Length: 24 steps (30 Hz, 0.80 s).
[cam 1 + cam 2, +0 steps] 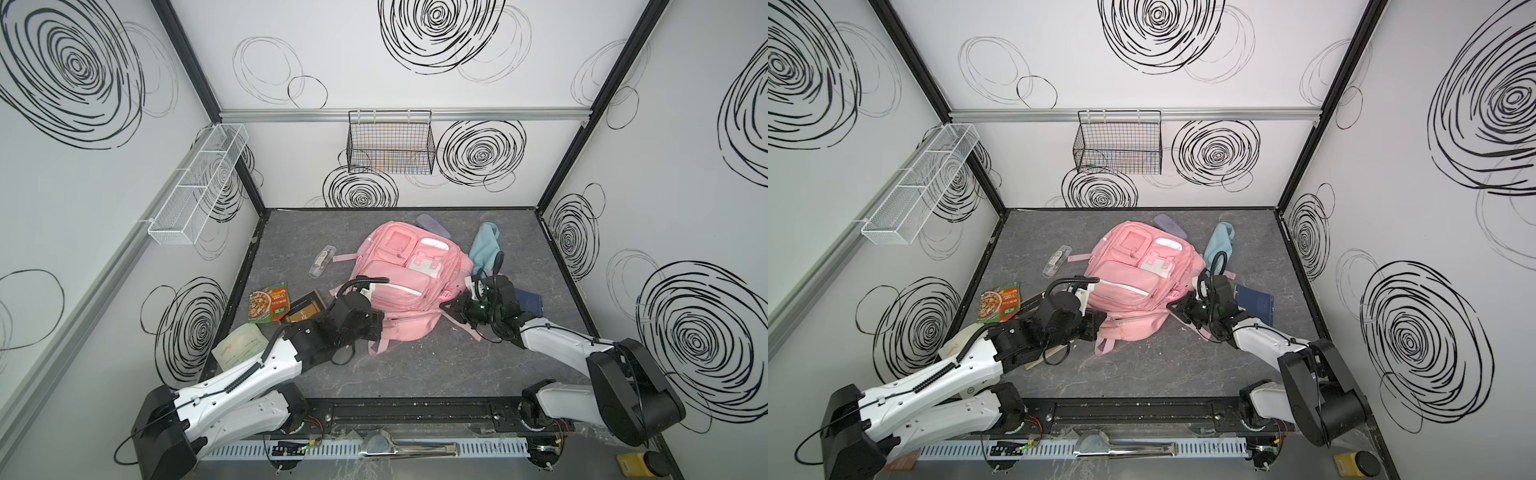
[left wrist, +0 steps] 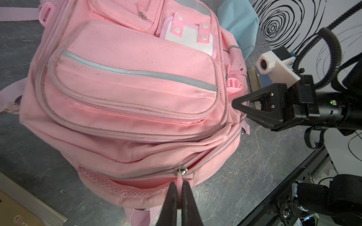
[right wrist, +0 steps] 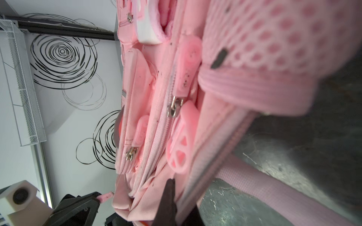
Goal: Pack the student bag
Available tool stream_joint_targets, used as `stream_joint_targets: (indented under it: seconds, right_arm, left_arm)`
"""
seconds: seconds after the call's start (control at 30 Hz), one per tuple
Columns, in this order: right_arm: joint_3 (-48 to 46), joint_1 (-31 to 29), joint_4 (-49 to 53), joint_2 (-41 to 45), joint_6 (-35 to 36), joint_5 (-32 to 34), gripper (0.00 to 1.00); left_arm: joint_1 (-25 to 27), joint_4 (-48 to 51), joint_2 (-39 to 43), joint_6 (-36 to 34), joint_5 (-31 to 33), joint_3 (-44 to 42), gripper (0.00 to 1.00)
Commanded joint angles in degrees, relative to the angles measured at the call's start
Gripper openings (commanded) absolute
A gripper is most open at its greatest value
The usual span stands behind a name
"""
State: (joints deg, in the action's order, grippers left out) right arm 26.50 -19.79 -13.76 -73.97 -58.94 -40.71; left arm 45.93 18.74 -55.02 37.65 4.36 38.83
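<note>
The pink student bag (image 1: pixel 409 282) (image 1: pixel 1133 282) lies front-up in the middle of the grey table. At its near left edge my left gripper (image 1: pixel 380 323) (image 1: pixel 1102 322) (image 2: pixel 178 185) is shut on the pink zipper pull (image 2: pixel 179 179) below the metal slider (image 2: pixel 181 171); the zip beside it gapes a little. My right gripper (image 1: pixel 444 306) (image 1: pixel 1170 306) (image 3: pixel 179 187) is at the bag's right side, shut on the fabric edge along a zipper band (image 3: pixel 211 162). One of its fingers (image 3: pixel 170 187) shows; the other is mostly behind the fabric.
Left of the bag lie a snack packet (image 1: pixel 268 305), a brown box (image 1: pixel 305 311), a white pouch (image 1: pixel 239 345) and a clear case (image 1: pixel 322 259). A light-blue pouch (image 1: pixel 484 247) and a dark blue booklet (image 1: pixel 528 305) lie to the right. Wire baskets (image 1: pixel 390 143) (image 1: pixel 199 187) hang on the walls.
</note>
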Motion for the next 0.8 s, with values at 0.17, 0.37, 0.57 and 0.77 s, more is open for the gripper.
stream_joint_targets:
  seconds: [0.17,0.37,0.57,0.77]
  right_arm:
    - [13.35,-0.97,23.61,3.04,26.11,5.57,0.49]
    - [16.88,-4.29,26.35,7.46,39.58,3.99,0.49]
    - [17.08,-15.12,17.23,10.32,51.92,4.32,0.58]
    - [14.55,-24.04,7.27,11.35,65.00,6.78,0.73]
  left_arm:
    - [-0.33,-4.25,-0.25,-2.58,-3.36,3.88,0.00]
    - [0.38,-4.66,0.26,-1.91,-2.95,4.24,0.00]
    - [1.92,-4.21,1.84,-0.50,-2.04,4.37,0.00]
    - [3.72,-3.81,2.55,0.14,-1.64,5.07,0.00]
